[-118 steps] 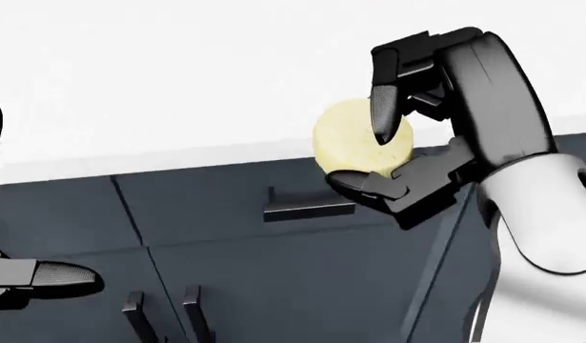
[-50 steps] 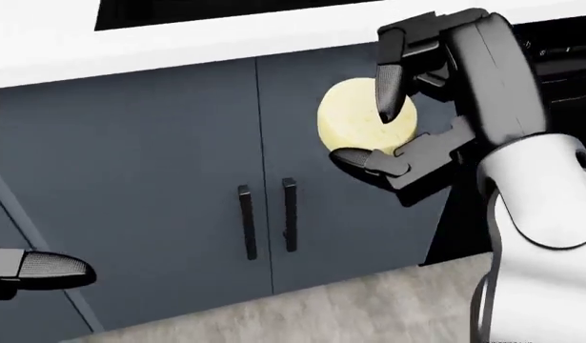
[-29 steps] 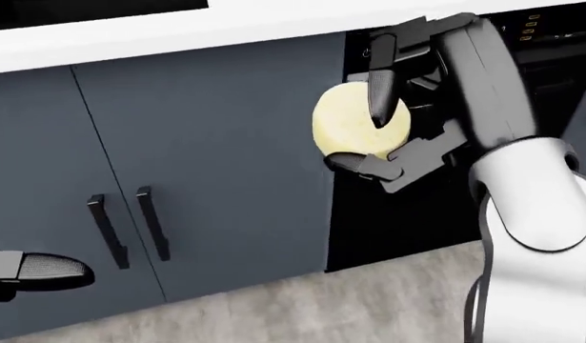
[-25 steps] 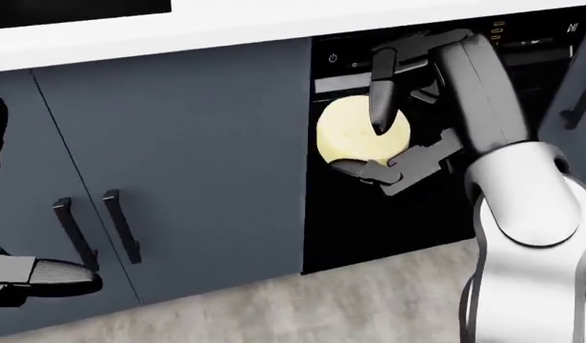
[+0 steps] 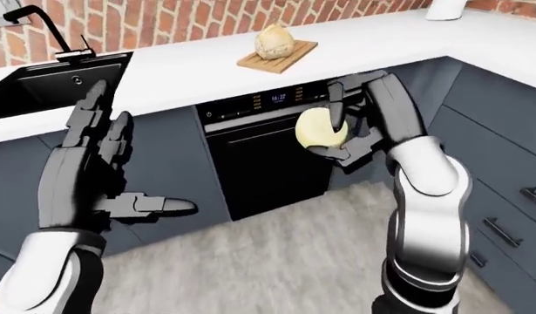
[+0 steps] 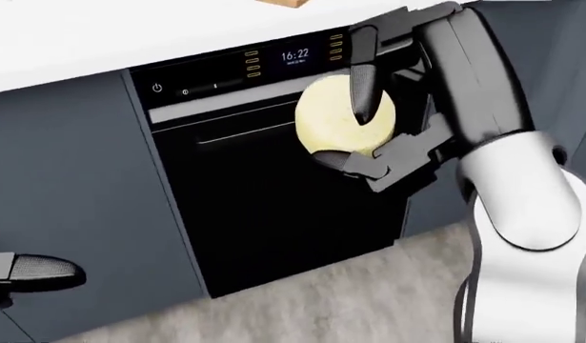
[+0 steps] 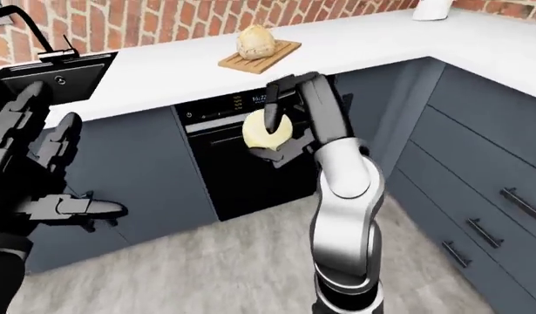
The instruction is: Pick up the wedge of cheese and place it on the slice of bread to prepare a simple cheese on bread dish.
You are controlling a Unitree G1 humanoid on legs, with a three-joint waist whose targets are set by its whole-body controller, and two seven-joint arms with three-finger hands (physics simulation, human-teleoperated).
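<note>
Right now your right hand [image 6: 361, 139] is gripping the cheese [image 6: 333, 123], held up in the air over the dark oven door [image 6: 273, 207], just below the lit clock panel [image 5: 278, 97]. One black finger lies down across the pale yellow face, and the thumb cups it from underneath, so the fingers are closed round it. From the head view the cheese reads as a rounded, nearly circular pale shape with its broad face turned toward you; you cannot tell a long axis or which way a wedge tip points, since the fingers cover part of the edge. Your left hand [image 5: 93, 173] is open and holds nothing, with the fingers raised upright and the thumb stretched out toward the view's right, at the left of the left-eye view, over the grey cupboard doors [image 5: 172, 163]. On the white tabletop [image 5: 372, 39] above the oven sits a wooden board [image 5: 278, 56] carrying the bread [image 5: 274, 40], a pale rounded piece well apart from the cheese. At the upper left of that view are a black sink [image 5: 41, 88] and its tap [image 5: 32, 23], with a brick wall [image 5: 206, 16] behind.
</note>
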